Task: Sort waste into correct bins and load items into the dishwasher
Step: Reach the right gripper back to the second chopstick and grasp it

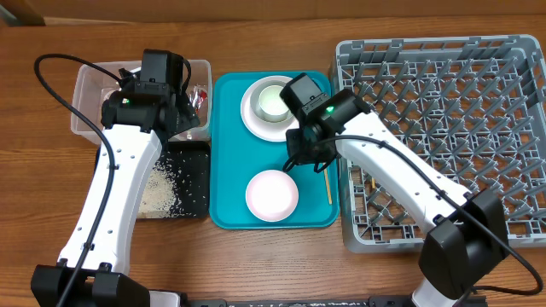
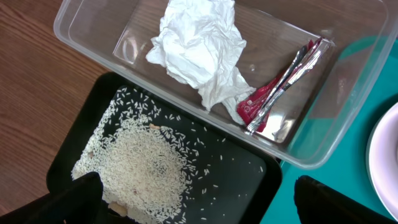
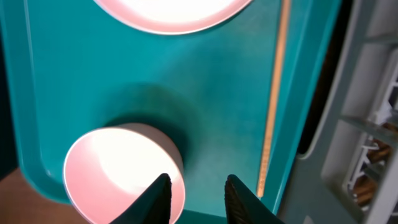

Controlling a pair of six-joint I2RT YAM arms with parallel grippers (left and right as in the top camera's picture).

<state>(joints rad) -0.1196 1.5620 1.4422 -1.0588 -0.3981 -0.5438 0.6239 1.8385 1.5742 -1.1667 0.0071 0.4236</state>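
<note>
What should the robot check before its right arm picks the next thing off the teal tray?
1. Right gripper empty: ok.
2. Gripper centred on a target: not ok; it hangs between bowl and chopstick.
3. Chopstick lying free on teal tray: ok.
4. Bowl empty: ok.
5. Rack has free pegs: ok.
6. Tissue and wrapper in tub: ok.

Teal tray [image 1: 229,162] on wooden table [image 1: 34,170]
</note>
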